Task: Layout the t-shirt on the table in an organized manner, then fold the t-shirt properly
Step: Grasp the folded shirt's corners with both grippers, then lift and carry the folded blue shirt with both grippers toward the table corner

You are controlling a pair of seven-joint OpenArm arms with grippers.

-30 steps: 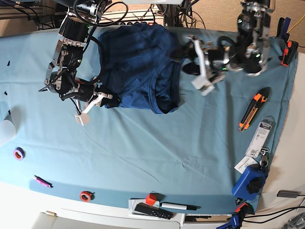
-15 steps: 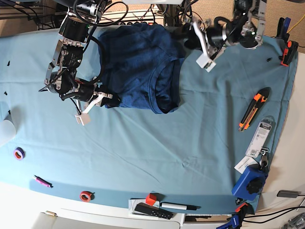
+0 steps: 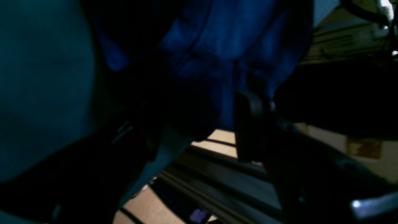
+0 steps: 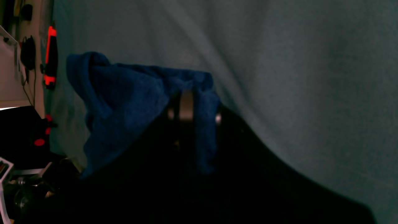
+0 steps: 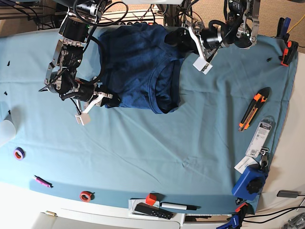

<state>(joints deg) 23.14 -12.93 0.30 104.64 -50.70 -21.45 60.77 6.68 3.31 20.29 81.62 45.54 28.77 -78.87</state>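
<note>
The dark navy t-shirt point(image 5: 138, 64) lies bunched at the far middle of the table point(image 5: 143, 152), partly folded over itself. My right gripper point(image 5: 106, 99) is at the shirt's near left corner. In the right wrist view the gripper point(image 4: 189, 109) is shut on the t-shirt point(image 4: 130, 102), with blue cloth draped over the fingers. My left gripper point(image 5: 175, 39) is at the shirt's far right edge, by the table's back edge. In the dark left wrist view its jaws stand open, one finger point(image 3: 248, 124) beside the t-shirt point(image 3: 217, 49), which lies in front of and between them.
An orange and black utility knife point(image 5: 253, 109), a packaged item point(image 5: 259, 138) and a blue object point(image 5: 249, 181) lie along the right side. A purple ring point(image 5: 19, 153), a pink pen point(image 5: 42, 181), a red ring point(image 5: 86, 195), a red cube point(image 5: 151, 199) and a remote point(image 5: 152, 211) line the front edge.
My left arm has moved only a short way, staying near the shirt's far right edge. The right arm and the shirt have not moved.
</note>
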